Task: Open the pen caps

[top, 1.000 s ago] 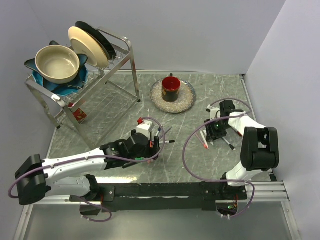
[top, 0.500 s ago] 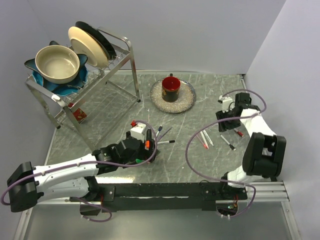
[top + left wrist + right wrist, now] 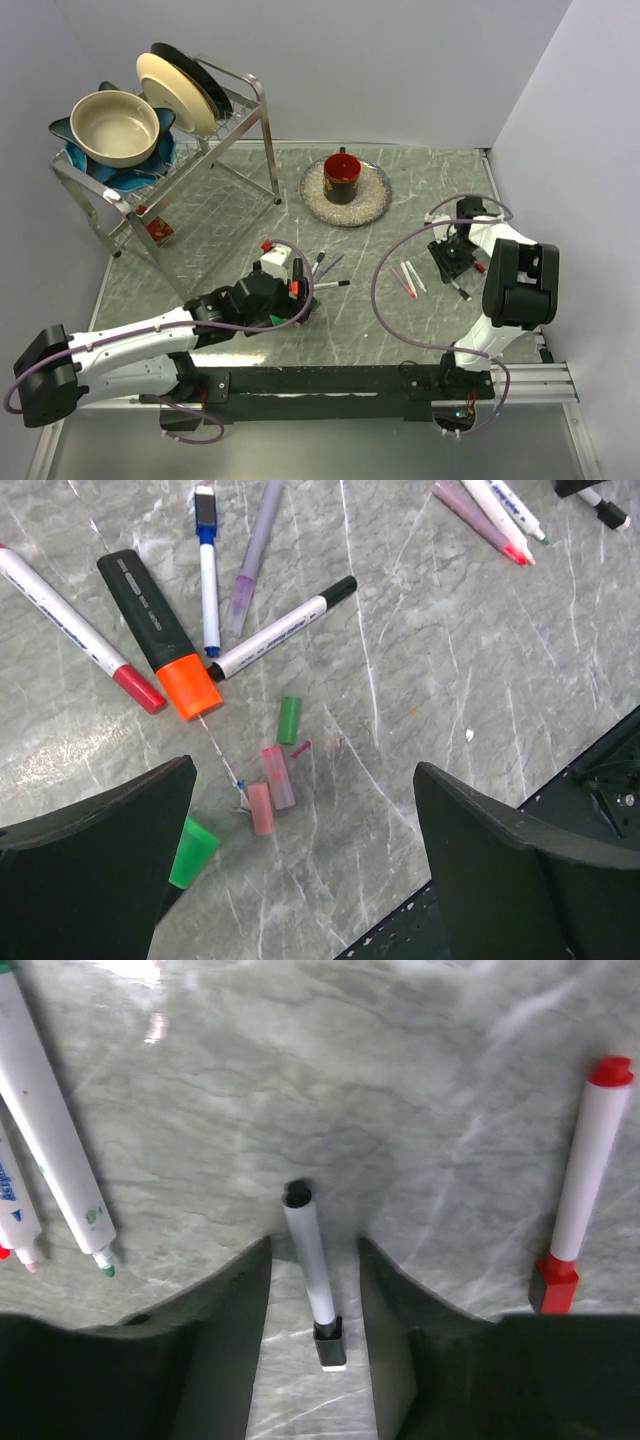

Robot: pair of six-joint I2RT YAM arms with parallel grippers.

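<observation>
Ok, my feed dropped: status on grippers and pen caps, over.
Left gripper open, empty, above loose green and pink plastic caps. Right gripper open, straddling slim white black-tipped pen, not gripping. Orange highlighter cap on. Nothing obstructing.

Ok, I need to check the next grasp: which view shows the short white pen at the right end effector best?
Right wrist: the pen lies whole and close, both black ends clear. Top external shows it only as a small sliver. Left wrist catches at most one end in its top right corner.
</observation>
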